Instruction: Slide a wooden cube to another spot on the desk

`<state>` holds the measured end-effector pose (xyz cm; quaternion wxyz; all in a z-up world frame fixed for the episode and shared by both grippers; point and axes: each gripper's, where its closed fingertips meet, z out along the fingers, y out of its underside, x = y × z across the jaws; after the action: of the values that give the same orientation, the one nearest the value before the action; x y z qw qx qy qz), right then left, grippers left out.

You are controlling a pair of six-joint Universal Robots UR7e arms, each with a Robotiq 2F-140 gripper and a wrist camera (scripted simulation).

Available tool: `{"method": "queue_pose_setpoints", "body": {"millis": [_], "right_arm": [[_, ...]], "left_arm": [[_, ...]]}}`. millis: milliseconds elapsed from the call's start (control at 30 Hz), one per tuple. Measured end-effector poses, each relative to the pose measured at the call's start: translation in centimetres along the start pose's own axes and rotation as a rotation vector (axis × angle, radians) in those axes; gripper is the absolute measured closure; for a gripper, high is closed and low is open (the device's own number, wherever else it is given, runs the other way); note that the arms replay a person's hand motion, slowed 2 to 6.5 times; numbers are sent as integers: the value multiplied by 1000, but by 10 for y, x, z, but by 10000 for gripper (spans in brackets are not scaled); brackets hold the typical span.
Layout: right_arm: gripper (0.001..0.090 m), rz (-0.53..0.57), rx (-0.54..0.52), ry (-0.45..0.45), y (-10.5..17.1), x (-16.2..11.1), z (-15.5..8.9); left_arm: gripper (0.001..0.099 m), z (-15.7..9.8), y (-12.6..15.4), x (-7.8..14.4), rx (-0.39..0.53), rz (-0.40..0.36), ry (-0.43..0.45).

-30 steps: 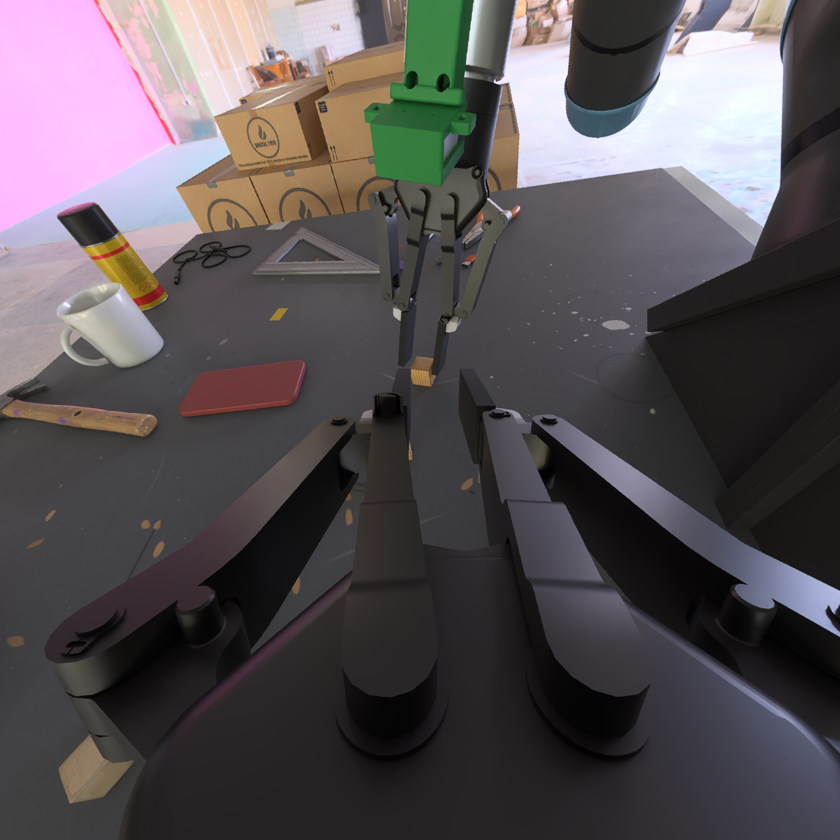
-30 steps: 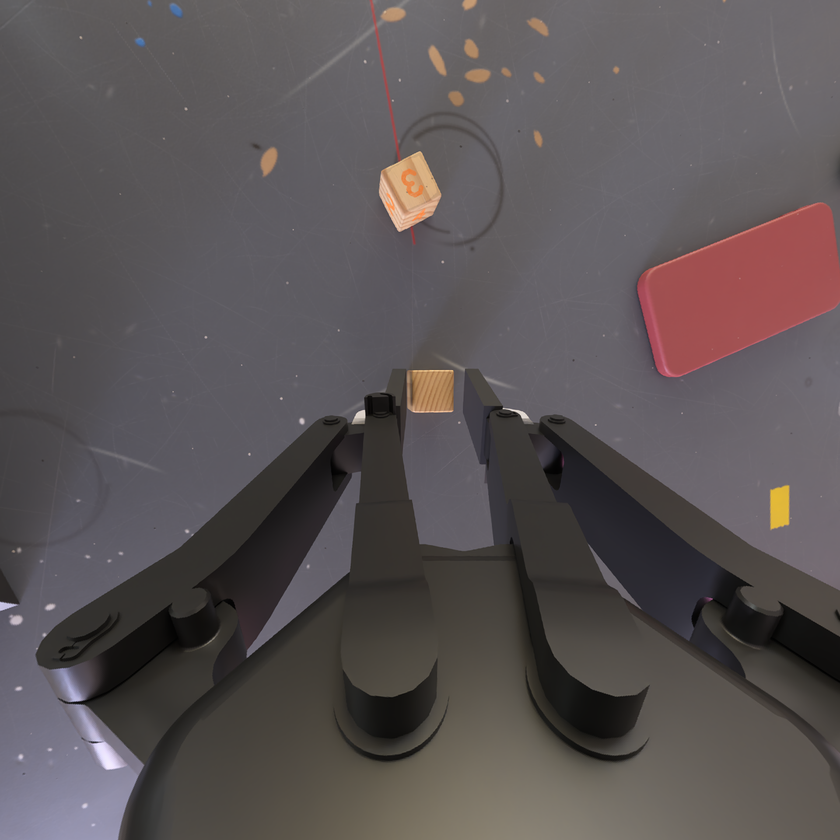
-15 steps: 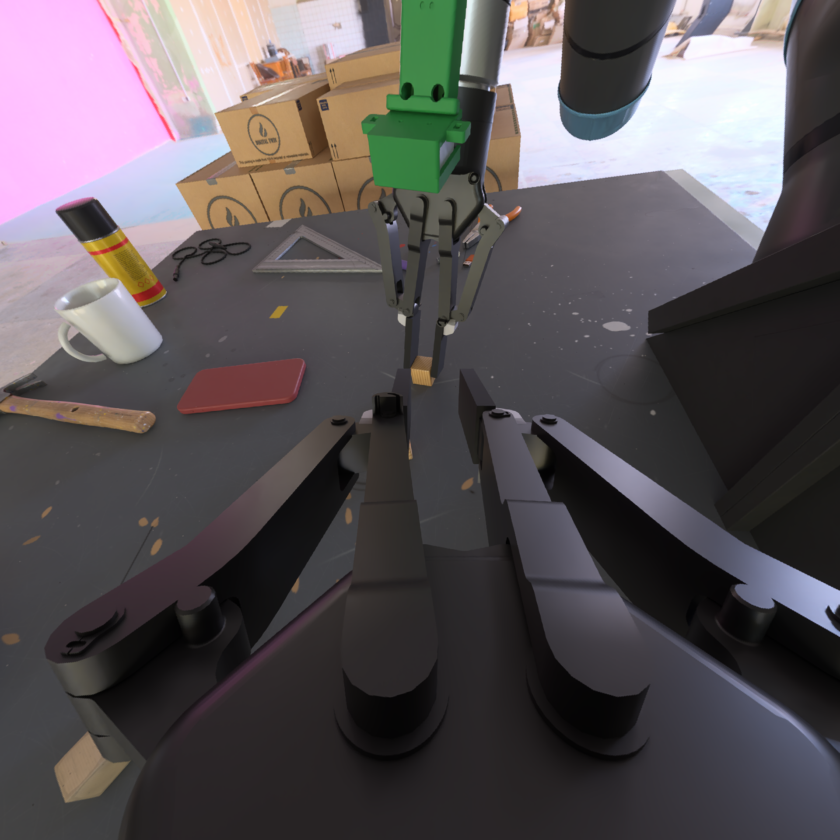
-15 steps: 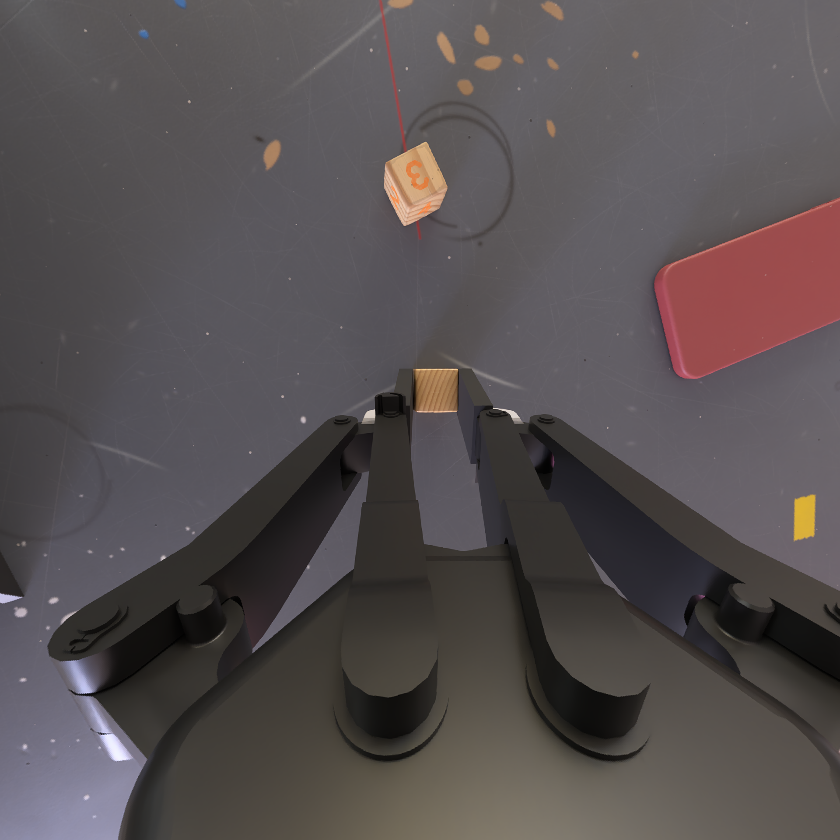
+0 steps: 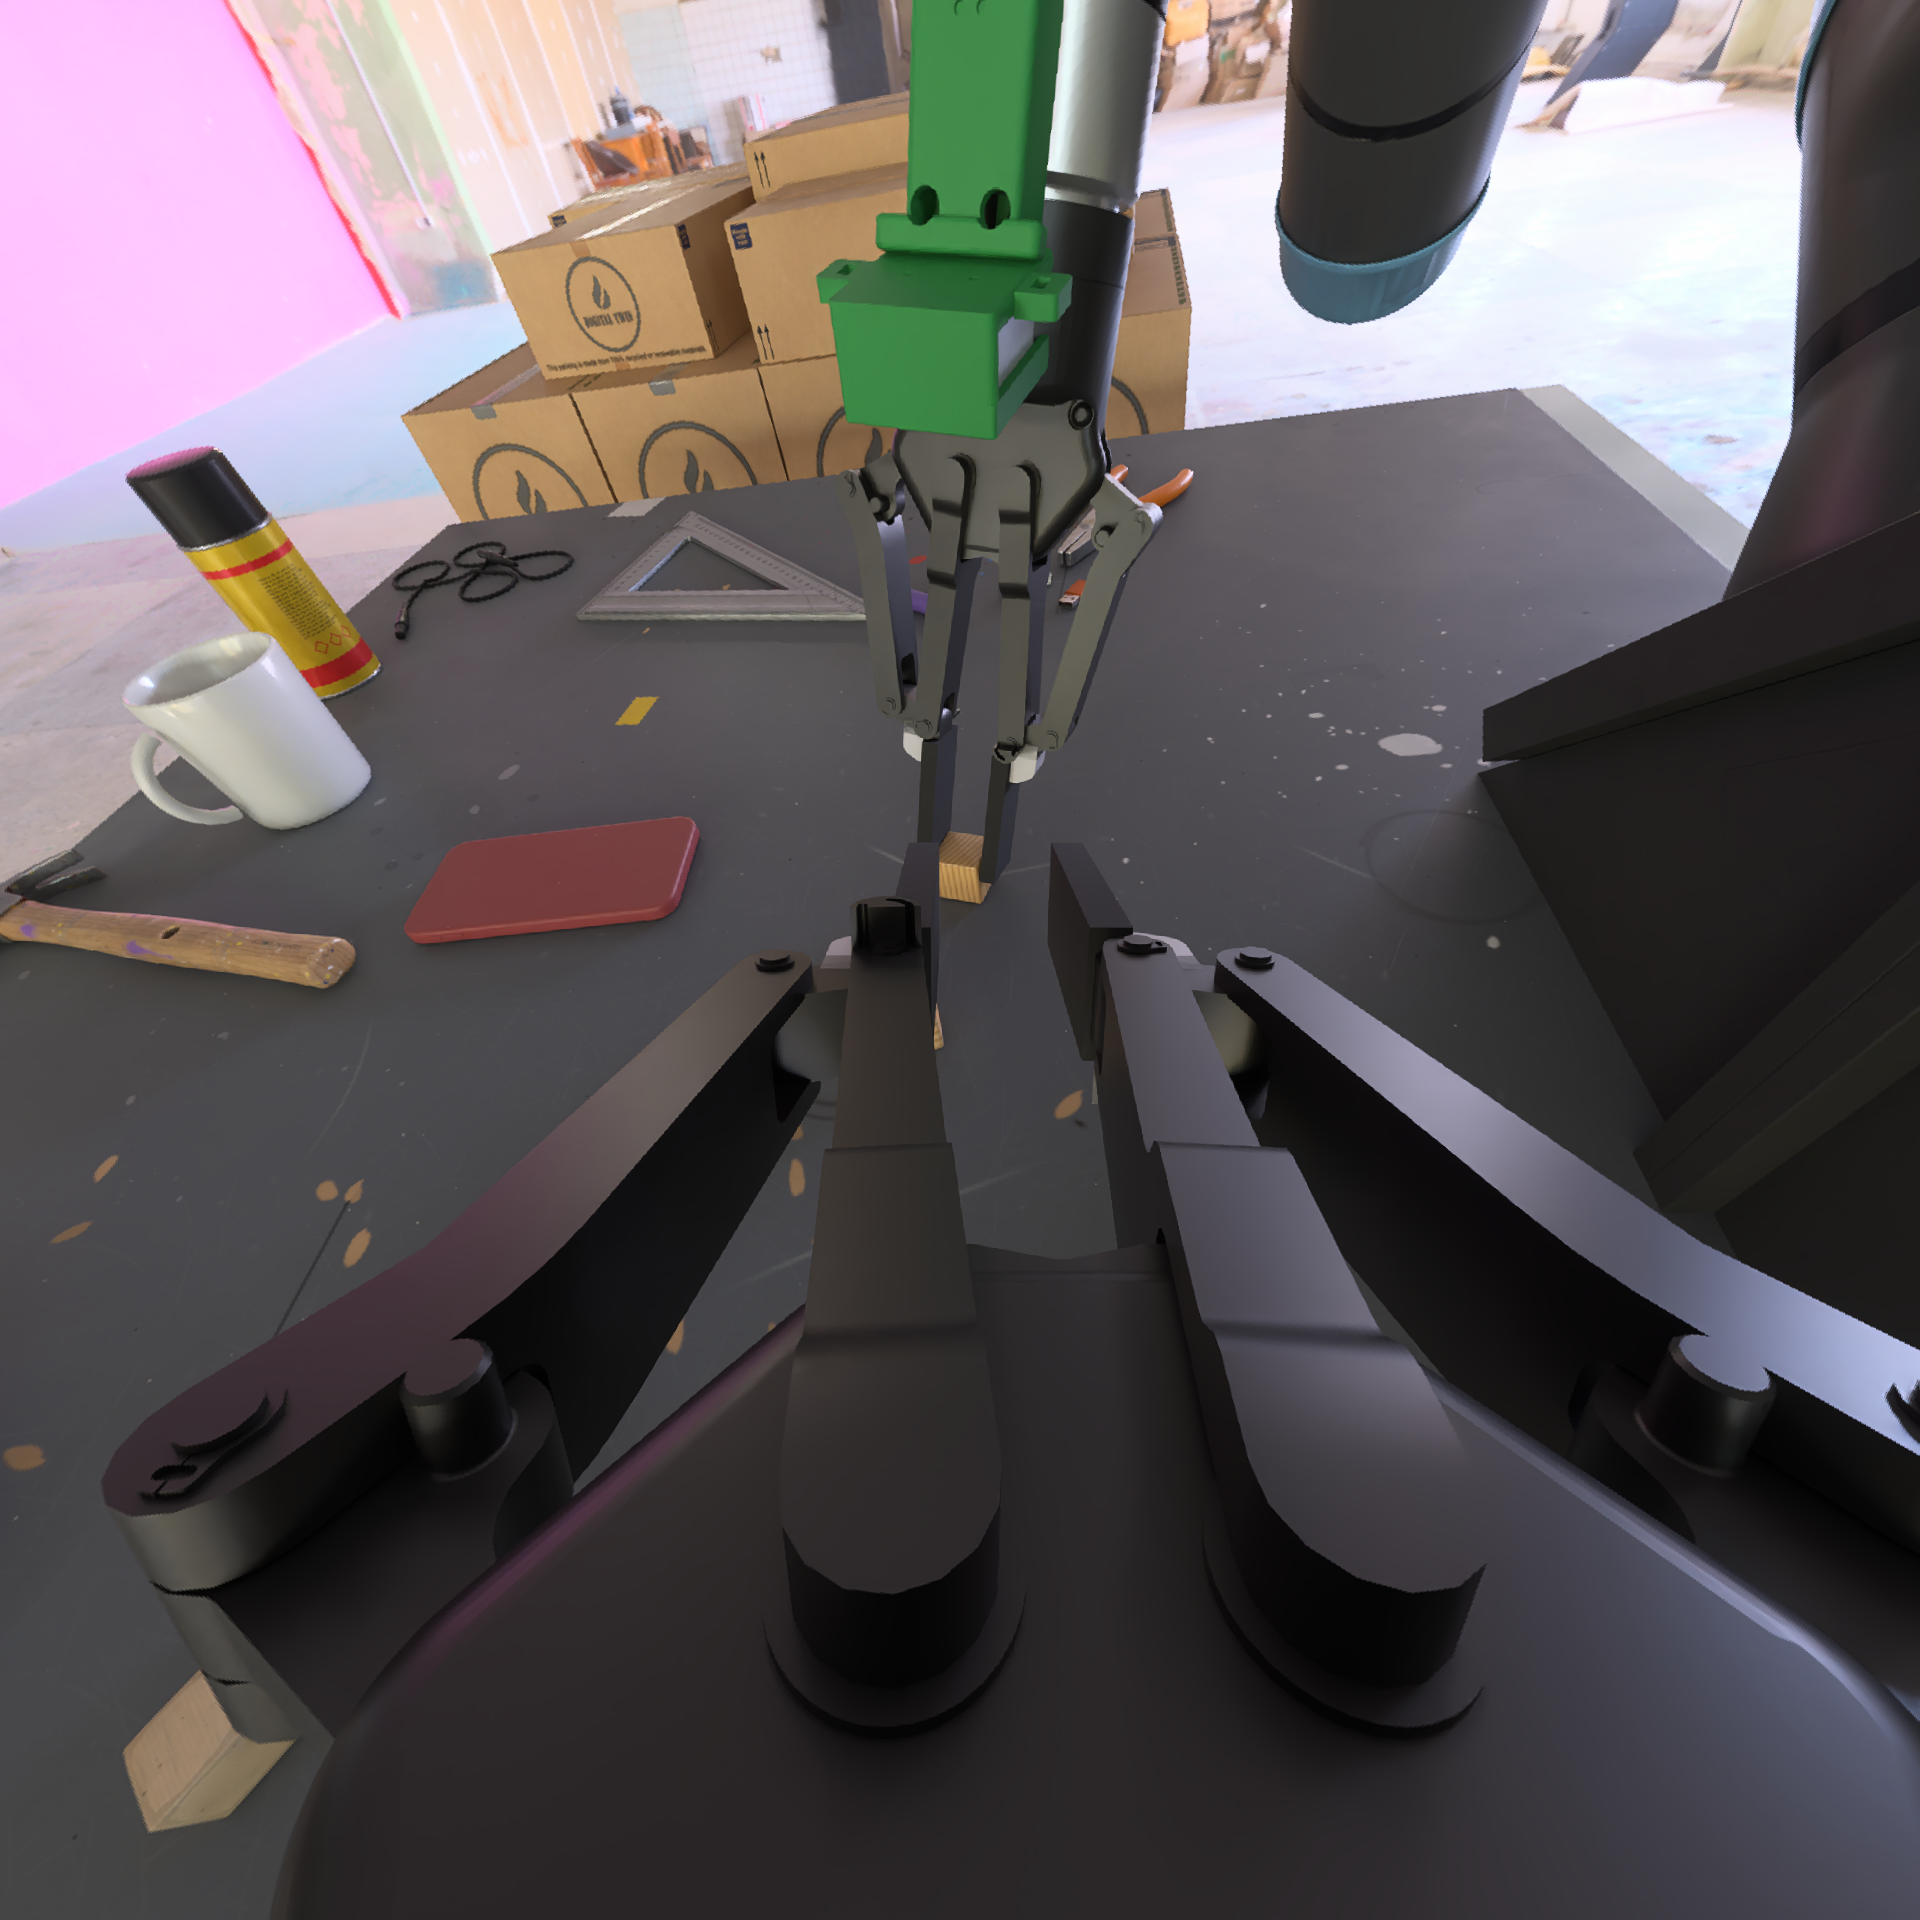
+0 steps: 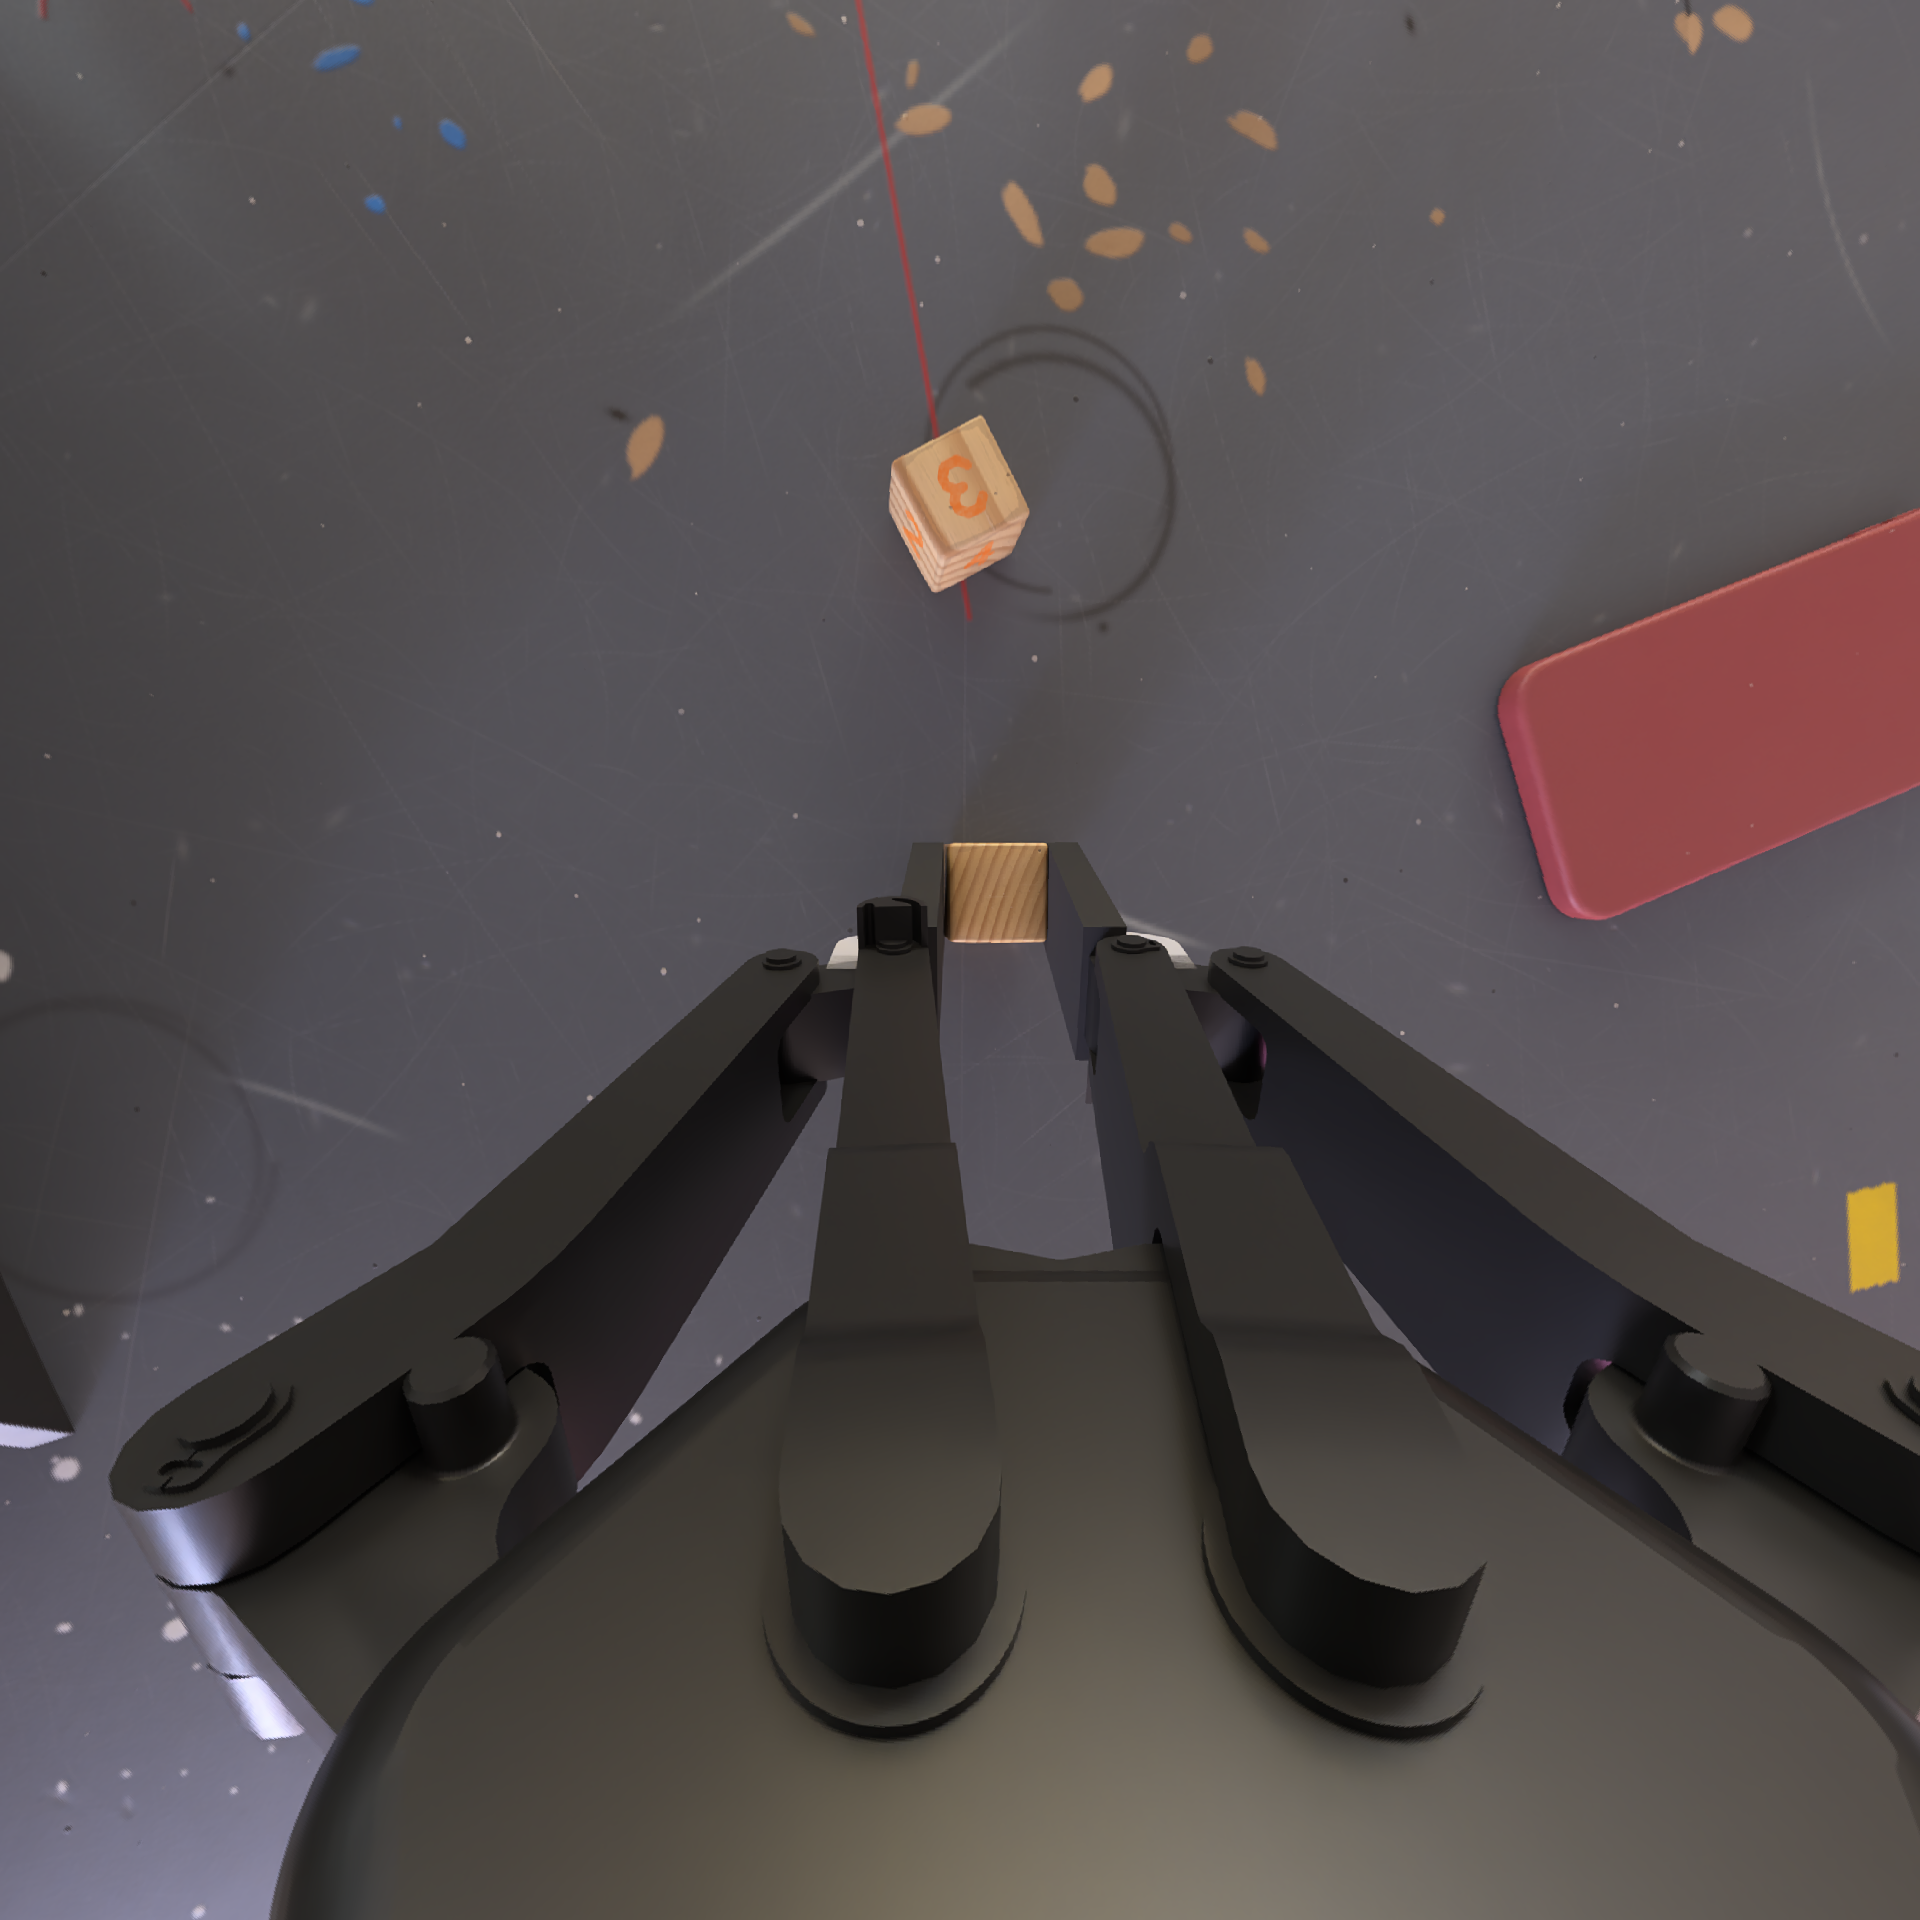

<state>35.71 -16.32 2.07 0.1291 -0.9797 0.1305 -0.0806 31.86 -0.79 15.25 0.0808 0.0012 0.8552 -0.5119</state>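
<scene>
A small plain wooden cube [image 6: 995, 891] sits between the fingertips of my right gripper [image 6: 995, 883], which is shut on it at the dark desk [image 6: 416, 727]. In the left wrist view the right gripper [image 5: 961, 831] points straight down onto the cube [image 5: 961, 871] at the middle of the desk. My left gripper [image 5: 992, 894] is open and empty, hovering just in front of that cube. A second wooden cube with orange marks [image 6: 958, 502] lies a short way beyond the held one.
A red flat pad [image 5: 556, 878], white mug [image 5: 244, 732], spray can [image 5: 249, 571] and hammer [image 5: 177, 940] lie left. A metal triangle [image 5: 717, 577] and black cable [image 5: 478, 571] lie at the back. A dark block [image 5: 1714, 831] stands right. Another wood block [image 5: 197, 1756] lies near.
The right gripper's fingers have closed from a loose gap onto the plain cube. The desk in the right wrist view has shifted slightly; the left gripper has barely moved.
</scene>
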Motion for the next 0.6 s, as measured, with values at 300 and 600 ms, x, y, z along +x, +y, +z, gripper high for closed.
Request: {"method": "queue_pose_setpoints", "body": {"millis": [300, 600], "right_arm": [[645, 2, 40, 0, -15, -1, 4], [646, 7, 78, -16, -29, -4, 7]], "left_arm": [[716, 0, 0, 0, -4, 6, -2], [716, 1, 1, 0, -7, 7, -4]]}}
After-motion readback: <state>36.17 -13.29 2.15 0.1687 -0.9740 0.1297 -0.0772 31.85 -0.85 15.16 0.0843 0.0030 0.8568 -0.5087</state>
